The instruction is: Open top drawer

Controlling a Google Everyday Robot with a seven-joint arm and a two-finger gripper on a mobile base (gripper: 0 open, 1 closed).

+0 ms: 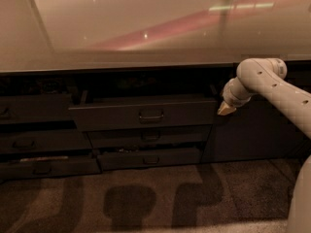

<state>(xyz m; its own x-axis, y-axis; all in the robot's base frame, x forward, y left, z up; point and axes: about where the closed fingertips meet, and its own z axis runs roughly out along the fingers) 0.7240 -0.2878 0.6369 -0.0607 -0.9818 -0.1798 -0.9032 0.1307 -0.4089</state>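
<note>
The top drawer [121, 114] is a wide dark grey-brown front with a central dark loop handle [151, 116]. It stands pulled out from the cabinet under the pale counter [126, 28]. My gripper [225, 109] is at the end of the white arm, right beside the drawer's right end, to the right of the handle and apart from it. Its pale tip points down and left.
Two shallower dark drawers [148, 136] sit below the top drawer. More dark drawers [34, 144] stand to the left, the lowest slightly out. A plain dark cabinet door [257, 130] is at the right. Speckled floor [146, 198] lies in front.
</note>
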